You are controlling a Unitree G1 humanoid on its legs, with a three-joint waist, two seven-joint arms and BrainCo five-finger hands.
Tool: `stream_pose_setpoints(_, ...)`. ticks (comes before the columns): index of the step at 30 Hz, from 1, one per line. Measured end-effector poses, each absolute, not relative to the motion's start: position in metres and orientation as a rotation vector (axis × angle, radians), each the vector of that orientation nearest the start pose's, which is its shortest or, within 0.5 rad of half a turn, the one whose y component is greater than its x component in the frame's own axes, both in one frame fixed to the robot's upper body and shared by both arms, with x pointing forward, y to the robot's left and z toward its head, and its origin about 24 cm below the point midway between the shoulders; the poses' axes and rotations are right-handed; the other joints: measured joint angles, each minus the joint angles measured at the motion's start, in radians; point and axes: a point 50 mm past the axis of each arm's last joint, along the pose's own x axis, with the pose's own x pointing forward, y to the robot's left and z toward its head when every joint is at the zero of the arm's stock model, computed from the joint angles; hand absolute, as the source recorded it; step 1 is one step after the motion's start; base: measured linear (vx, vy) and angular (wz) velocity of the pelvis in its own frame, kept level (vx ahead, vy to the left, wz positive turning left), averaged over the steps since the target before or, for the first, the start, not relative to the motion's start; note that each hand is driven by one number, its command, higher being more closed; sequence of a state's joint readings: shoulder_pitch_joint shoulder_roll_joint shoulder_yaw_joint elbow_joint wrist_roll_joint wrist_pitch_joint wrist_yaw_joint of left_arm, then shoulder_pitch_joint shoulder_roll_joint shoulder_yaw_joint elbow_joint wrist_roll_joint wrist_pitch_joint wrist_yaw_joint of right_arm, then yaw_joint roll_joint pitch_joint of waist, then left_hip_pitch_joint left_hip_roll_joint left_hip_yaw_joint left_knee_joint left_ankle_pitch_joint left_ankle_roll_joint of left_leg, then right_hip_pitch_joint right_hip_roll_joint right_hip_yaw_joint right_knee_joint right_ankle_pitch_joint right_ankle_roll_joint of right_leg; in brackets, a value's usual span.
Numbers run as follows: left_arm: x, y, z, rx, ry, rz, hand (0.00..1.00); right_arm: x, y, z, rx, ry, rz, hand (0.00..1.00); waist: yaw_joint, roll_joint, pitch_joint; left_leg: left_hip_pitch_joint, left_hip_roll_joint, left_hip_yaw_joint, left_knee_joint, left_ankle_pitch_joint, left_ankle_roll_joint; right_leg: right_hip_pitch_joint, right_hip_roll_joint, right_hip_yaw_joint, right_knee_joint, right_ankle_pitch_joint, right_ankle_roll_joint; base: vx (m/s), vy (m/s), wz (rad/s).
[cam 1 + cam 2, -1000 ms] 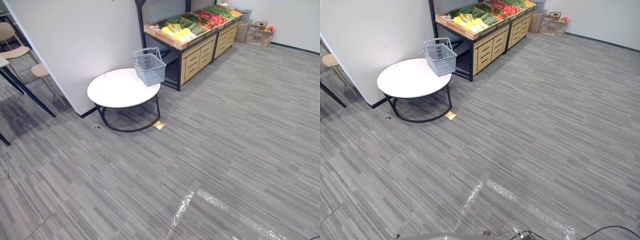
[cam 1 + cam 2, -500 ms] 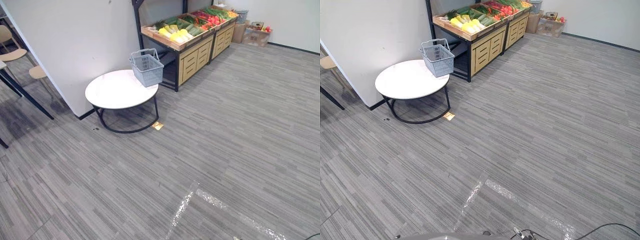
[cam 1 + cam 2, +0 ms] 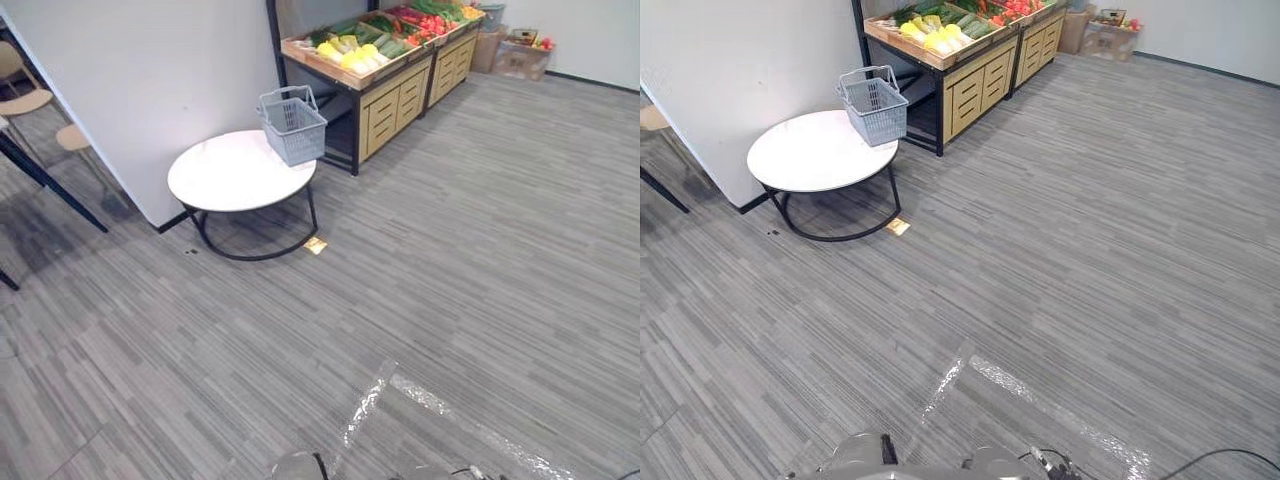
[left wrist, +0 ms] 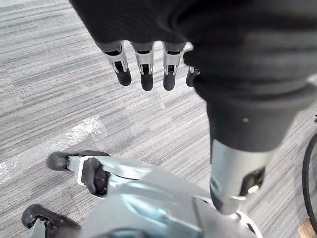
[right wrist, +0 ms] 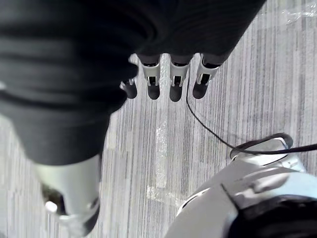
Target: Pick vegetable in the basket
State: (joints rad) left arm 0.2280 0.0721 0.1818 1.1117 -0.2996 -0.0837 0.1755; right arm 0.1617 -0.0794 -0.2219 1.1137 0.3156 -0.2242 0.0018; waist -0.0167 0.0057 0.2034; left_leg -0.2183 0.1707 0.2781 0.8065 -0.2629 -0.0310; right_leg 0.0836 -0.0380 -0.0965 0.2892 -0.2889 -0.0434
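Both hands (left hand (image 4: 144,67), right hand (image 5: 174,82)) hang loose-fingered & empty, so prob approach stage: next needs walking to basket (image 3: 294,126) on round table (image 3: 225,172) by veg shelf (image 3: 386,96).

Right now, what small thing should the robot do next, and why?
Probably step forward-left toward the grey basket on the round white table. Both the left hand and right hand hang open and empty over the floor, and the vegetables lie far ahead.

Grey plastic mesh basket (image 3: 294,126), smooth white tabletop (image 3: 228,176), wooden produce stand (image 3: 386,108), matt carpet floor (image 3: 480,250)
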Motion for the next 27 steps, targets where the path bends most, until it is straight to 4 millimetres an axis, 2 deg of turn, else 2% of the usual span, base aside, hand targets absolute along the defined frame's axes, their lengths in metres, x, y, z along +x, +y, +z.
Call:
stream_pose_setpoints(2, 0.01, 0.207, -0.171, -0.177, 1.245, 0.605, 0.0, 0.071, -0.221, -0.159, 0.261, 0.951, -0.49, 0.0, 0.01, 0.002, 0.007, -0.031, -0.047, -0.024, -0.156, 0.009, -0.006, 0.014, -0.038, 0.027, -0.012, -0.012, 0.019, 0.23, 0.183, -0.37)
stream_pose_setpoints(4, -0.003, 0.197, -0.172, -0.167, 1.29, 0.549, 0.0, 0.086, -0.221, -0.155, 0.274, 0.89, -0.451, 0.0, 0.024, 0.019, 0.013, -0.042, -0.065, -0.091, -0.503, 0.133, -0.037, 0.052, -0.056, 0.058, -0.06, -0.026, 0.043, 0.27, 0.258, -0.45)
stream_pose_setpoints(5, -0.007, 0.194, -0.173, -0.173, 1.302, 0.544, 0.0, 0.088, -0.221, -0.154, 0.277, 0.879, -0.443, 0.0, 0.025, 0.025, 0.013, -0.042, -0.061, -0.114, -0.575, 0.16, -0.046, 0.07, -0.057, 0.065, -0.072, -0.033, 0.054, 0.25, 0.243, -0.34)
stream_pose_setpoints(6, -0.011, 0.189, -0.173, -0.184, 1.317, 0.534, 0.0, 0.09, -0.219, -0.154, 0.279, 0.865, -0.426, 0.0, 0.032, 0.027, 0.016, -0.044, -0.047, -0.127, -0.607, 0.236, -0.073, 0.096, -0.06, 0.086, -0.085, -0.046, 0.072, 0.42, 0.367, -0.51)
stream_pose_setpoints(7, -0.016, 0.189, -0.173, -0.193, 1.325, 0.523, 0.0, 0.092, -0.216, -0.153, 0.276, 0.855, -0.391, 0.0, 0.057, 0.035, 0.012, -0.059, -0.061, -0.122, -0.52, 0.27, -0.029, 0.125, -0.079, 0.127, -0.118, -0.07, 0.067, 0.45, 0.363, -0.54)
stream_pose_setpoints(8, -0.016, 0.189, -0.173, -0.19, 1.323, 0.514, 0.0, 0.096, -0.213, -0.153, 0.28, 0.846, -0.372, 0.0, 0.06, 0.024, 0.015, -0.077, -0.063, -0.118, -0.47, 0.225, -0.019, 0.134, -0.078, 0.14, -0.118, -0.07, 0.059, 0.57, 0.373, -0.41)
stream_pose_setpoints(9, -0.011, 0.192, -0.173, -0.161, 1.314, 0.49, 0.0, 0.104, -0.205, -0.151, 0.296, 0.817, -0.332, 0.0, 0.057, 0.011, 0.016, -0.109, -0.066, -0.113, -0.391, 0.162, -0.001, 0.129, -0.071, 0.174, -0.084, -0.043, 0.072, 0.37, 0.175, -0.1)
stream_pose_setpoints(10, -0.008, 0.195, -0.173, -0.153, 1.31, 0.483, 0.0, 0.107, -0.201, -0.151, 0.301, 0.807, -0.318, 0.0, 0.057, 0.006, 0.019, -0.11, -0.075, -0.107, -0.37, 0.143, 0.009, 0.122, -0.08, 0.174, -0.067, -0.037, 0.076, 0.54, 0.266, -0.09)
stream_pose_setpoints(11, -0.009, 0.199, -0.173, -0.147, 1.312, 0.485, 0.0, 0.109, -0.195, -0.151, 0.296, 0.805, -0.285, 0.0, 0.056, -0.011, 0.02, -0.08, -0.103, -0.081, -0.363, 0.112, 0.026, 0.112, -0.109, 0.204, -0.01, -0.014, 0.1, 0.43, 0.235, -0.1)
stream_pose_setpoints(13, -0.011, 0.204, -0.172, -0.138, 1.318, 0.491, 0.0, 0.107, -0.194, -0.151, 0.277, 0.806, -0.264, 0.0, 0.055, -0.025, 0.011, -0.029, -0.141, -0.059, -0.37, 0.082, 0.063, 0.091, -0.144, 0.212, 0.095, 0.012, 0.118, 0.41, 0.227, -0.12)
stream_pose_setpoints(14, -0.011, 0.206, -0.172, -0.137, 1.321, 0.495, 0.0, 0.106, -0.194, -0.151, 0.274, 0.804, -0.261, 0.0, 0.055, -0.033, 0.006, -0.018, -0.151, -0.05, -0.375, 0.069, 0.069, 0.072, -0.156, 0.208, 0.15, 0.02, 0.128, 0.38, 0.187, -0.04)
stream_pose_setpoints(15, -0.008, 0.211, -0.172, -0.127, 1.321, 0.494, 0.0, 0.107, -0.192, -0.151, 0.27, 0.804, -0.251, 0.0, 0.05, -0.037, -0.008, 0.007, -0.172, -0.039, -0.39, 0.041, 0.074, 0.019, -0.18, 0.188, 0.277, 0.057, 0.152, 0.37, 0.168, -0.01)
stream_pose_setpoints(16, -0.002, 0.213, -0.171, -0.098, 1.313, 0.469, 0.0, 0.109, -0.191, -0.15, 0.27, 0.8, -0.248, 0.0, 0.047, -0.046, -0.012, 0.042, -0.19, -0.034, -0.418, 0.024, 0.077, -0.047, -0.207, 0.159, 0.415, 0.138, 0.184, 0.37, 0.15, -0.04)
stream_pose_setpoints(17, 0.001, 0.216, -0.171, -0.084, 1.304, 0.46, 0.0, 0.109, -0.19, -0.15, 0.267, 0.798, -0.246, 0.0, 0.047, -0.05, -0.011, 0.069, -0.199, -0.032, -0.442, 0.02, 0.08, -0.08, -0.222, 0.147, 0.487, 0.191, 0.202, 0.38, 0.148, -0.13)
stream_pose_setpoints(18, 0.01, 0.222, -0.169, -0.066, 1.275, 0.46, 0.0, 0.11, -0.19, -0.15, 0.265, 0.793, -0.25, 0.0, 0.044, -0.059, -0.011, 0.132, -0.214, -0.033, -0.499, 0.017, 0.083, -0.149, -0.24, 0.118, 0.636, 0.218, 0.199, 0.45, 0.134, -0.15)
stream_pose_setpoints(19, 0.02, 0.225, -0.168, -0.052, 1.246, 0.46, 0.0, 0.11, -0.191, -0.148, 0.26, 0.784, -0.26, 0.0, 0.041, -0.061, -0.009, 0.199, -0.218, -0.035, -0.55, 0.024, 0.095, -0.201, -0.243, 0.07, 0.742, 0.181, 0.142, 0.45, 0.118, -0.12)
stream_pose_setpoints(20, 0.025, 0.225, -0.167, -0.047, 1.229, 0.462, 0.0, 0.109, -0.191, -0.148, 0.252, 0.782, -0.266, 0.0, 0.038, -0.06, -0.01, 0.233, -0.218, -0.036, -0.574, 0.026, 0.098, -0.223, -0.242, 0.038, 0.771, 0.161, 0.124, 0.45, 0.071, -0.01)
stream_pose_setpoints(22, 0.045, 0.23, -0.164, -0.017, 1.166, 0.49, 0.0, 0.112, -0.191, -0.146, 0.232, 0.771, -0.274, 0.0, 0.008, -0.058, -0.01, 0.345, -0.202, -0.039, -0.645, 0.028, 0.101, -0.285, -0.222, -0.094, 0.736, 0.064, 0.106, 0.4, -0.005, 0.03)
stream_pose_setpoints(24, 0.063, 0.229, -0.161, -0.029, 1.118, 0.501, 0.0, 0.116, -0.192, -0.144, 0.227, 0.754, -0.279, 0.0, -0.01, -0.043, -0.005, 0.387, -0.169, -0.039, -0.668, 0.028, 0.1, -0.337, -0.185, -0.159, 0.626, 0.033, 0.081, 0.36, -0.068, 0.02)
stream_pose_setpoints(25, 0.084, 0.226, -0.158, -0.039, 1.061, 0.497, 0.0, 0.12, -0.194, -0.141, 0.22, 0.727, -0.285, 0.0, -0.019, -0.031, 0.001, 0.419, -0.135, -0.039, -0.68, 0.028, 0.1, -0.389, -0.153, -0.201, 0.468, 0.034, 0.081, 0.39, -0.102, 0.02)
stream_pose_setpoints(27, 0.101, 0.224, -0.153, -0.064, 0.993, 0.504, 0.0, 0.122, -0.194, -0.139, 0.215, 0.709, -0.285, 0.0, -0.035, -0.031, 0.001, 0.445, -0.11, -0.04, -0.686, 0.028, 0.099, -0.425, -0.132, -0.213, 0.265, 0.072, 0.092, 0.45, -0.164, 0.12)
